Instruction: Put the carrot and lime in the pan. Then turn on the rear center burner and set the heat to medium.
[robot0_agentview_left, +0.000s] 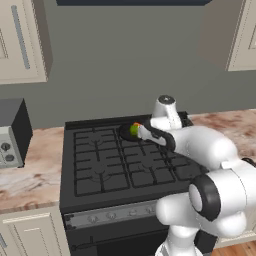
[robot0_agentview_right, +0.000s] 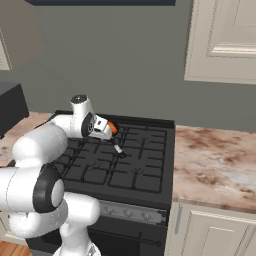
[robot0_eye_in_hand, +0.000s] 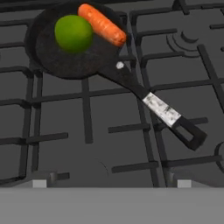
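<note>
With the carrot (robot0_eye_in_hand: 101, 24) and lime (robot0_eye_in_hand: 73, 33) in the pan (robot0_eye_in_hand: 57, 61), reach for the burner knob next; I cannot tell whether your hand (robot0_eye_in_hand: 111, 183) is open.

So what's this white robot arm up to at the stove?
It is cooking, more or less. A small round black frying pan sits on the black cast-iron grates of the gas stove, toward the back, and it already holds a round bright-green lime and a small orange carrot. The arm's two-finger gripper hovers over the grates near the pan's silver-banded handle, holding nothing, with its fingertips apart. The knobs along the stove's front panel are out of its grasp for now.
</note>
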